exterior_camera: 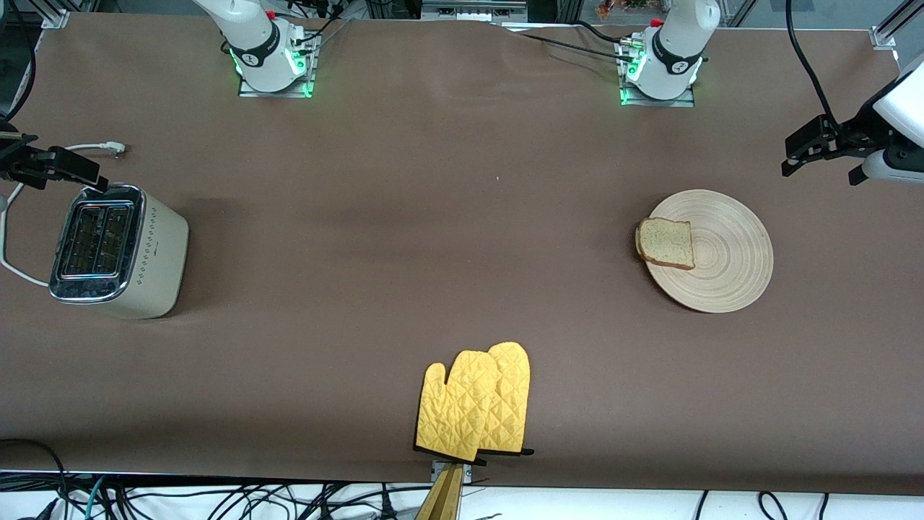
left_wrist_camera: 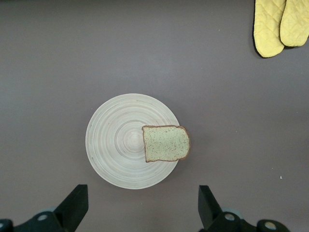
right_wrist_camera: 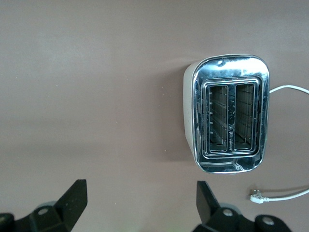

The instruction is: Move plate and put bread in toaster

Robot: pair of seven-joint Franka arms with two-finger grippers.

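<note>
On the brown table point(exterior_camera: 433, 217) nothing is done yet: the bread point(exterior_camera: 665, 243) lies on the plate point(exterior_camera: 722, 253) toward the left arm's end, the toaster point(exterior_camera: 115, 249) stands empty toward the right arm's end, and the left gripper point(exterior_camera: 812, 148) and right gripper point(exterior_camera: 50, 166) hover wide open, holding nothing.

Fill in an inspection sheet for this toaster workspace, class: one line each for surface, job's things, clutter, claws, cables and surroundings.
Surface: brown table, flat, no spills seen.
Job's things: bread lies on the wooden plate, overhanging the rim toward the right arm's end. Toaster stands at the right arm's end, both slots empty.
Clutter: pair of yellow oven mitts, overlapping, at the table edge nearest the front camera.
Claws: left claw open, in the air near the plate; right claw open, in the air by the toaster.
Cables: white toaster cord unplugged, plug lying on the table.
Surroundings: black cables below the table edge; arm bases lit green.
</note>
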